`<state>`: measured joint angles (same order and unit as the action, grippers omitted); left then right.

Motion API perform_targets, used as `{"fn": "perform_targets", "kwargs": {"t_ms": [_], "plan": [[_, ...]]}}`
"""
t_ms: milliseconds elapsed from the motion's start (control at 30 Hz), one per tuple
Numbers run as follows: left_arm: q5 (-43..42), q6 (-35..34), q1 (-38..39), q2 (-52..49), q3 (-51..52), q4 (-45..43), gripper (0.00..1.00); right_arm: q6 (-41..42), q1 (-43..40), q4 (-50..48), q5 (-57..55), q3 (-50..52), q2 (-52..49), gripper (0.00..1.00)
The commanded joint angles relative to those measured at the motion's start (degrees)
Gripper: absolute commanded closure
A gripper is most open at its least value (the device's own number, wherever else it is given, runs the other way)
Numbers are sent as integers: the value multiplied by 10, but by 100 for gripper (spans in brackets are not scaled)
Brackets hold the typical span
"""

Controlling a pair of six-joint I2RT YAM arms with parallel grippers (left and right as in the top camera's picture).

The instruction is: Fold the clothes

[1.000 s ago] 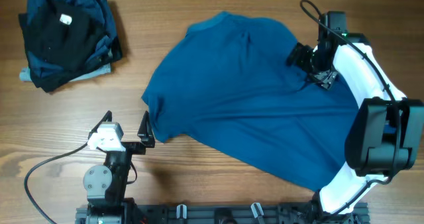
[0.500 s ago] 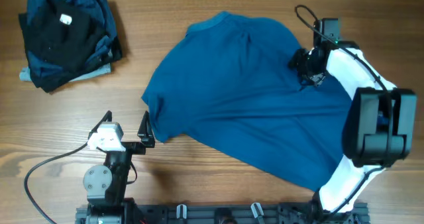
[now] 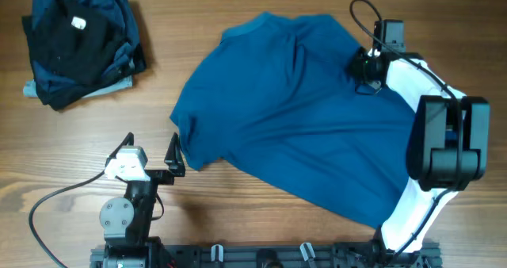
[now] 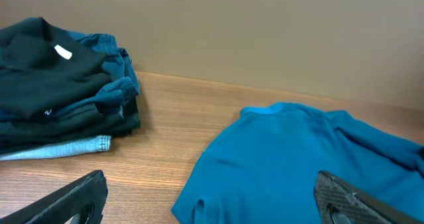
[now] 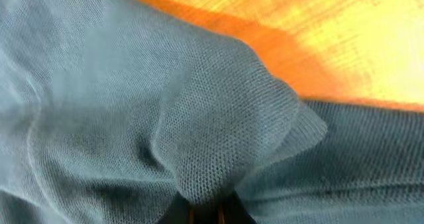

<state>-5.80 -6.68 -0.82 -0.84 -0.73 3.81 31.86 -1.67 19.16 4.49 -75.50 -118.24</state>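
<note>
The clothes, a medium-blue polo shirt [image 3: 293, 117], lies spread across the middle of the table, collar toward the far edge. My right gripper [image 3: 366, 67] sits at the shirt's far right edge, shut on a pinched fold of the blue fabric [image 5: 218, 164] that bunches up between its jaws. My left gripper [image 3: 150, 153] stands open at the shirt's near left corner, its fingers either side of bare wood and the shirt's edge [image 4: 265, 177], touching nothing.
A folded pile of dark garments [image 3: 79, 46], a black one with a white neck label on top and pale blue beneath, lies at the far left corner. Bare wooden table [image 3: 198, 212] surrounds the shirt. The arm bases stand at the near edge.
My right gripper moved a little toward the far edge and closed on the shirt's fabric, pinching a fold. The left arm has not moved.
</note>
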Motion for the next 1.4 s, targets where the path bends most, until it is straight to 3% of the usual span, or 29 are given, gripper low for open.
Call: {"fn": "perform_targets", "kwargs": {"t_ms": [0, 133, 233, 367, 567, 600, 633, 667, 700, 833, 1100, 1200, 1267, 1367], "plan": [[3, 7, -2, 4, 4, 1, 0, -9, 1, -75, 5, 2, -31, 96], [3, 7, -2, 4, 4, 1, 0, -32, 1, -255, 64, 1, -53, 96], [3, 7, -2, 4, 4, 1, 0, 19, 5, -344, 133, -10, -89, 95], [3, 7, -2, 4, 4, 0, 0, -18, 6, -346, 126, -64, -136, 95], [3, 7, -2, 4, 4, 1, 0, -125, -36, -83, -24, -258, -135, 95], [3, 7, -2, 4, 4, 0, 0, -135, -48, -52, -40, -288, -135, 87], [3, 7, -2, 4, 4, 0, 0, -139, -53, -33, -41, -301, -134, 64], [3, 7, -2, 4, 4, 1, 0, -145, -57, -15, -40, -313, -133, 29], [3, 7, -2, 4, 4, 0, 0, -164, -61, 17, -41, -332, -130, 0], [3, 7, -2, 4, 4, 0, 0, -167, -64, 157, -47, -392, -85, 1], [3, 7, -2, 4, 4, 1, 0, -121, -63, 458, -39, -392, 115, 0], [3, 7, -2, 4, 4, 0, 0, -115, -62, 568, 18, -392, 164, 0], [3, 7, -2, 4, 4, 0, 0, -67, -61, 657, 19, -392, 202, 0], [-2, -11, -2, 4, 4, 0, 0, -3, -61, 713, -40, -392, 260, 0]]}}
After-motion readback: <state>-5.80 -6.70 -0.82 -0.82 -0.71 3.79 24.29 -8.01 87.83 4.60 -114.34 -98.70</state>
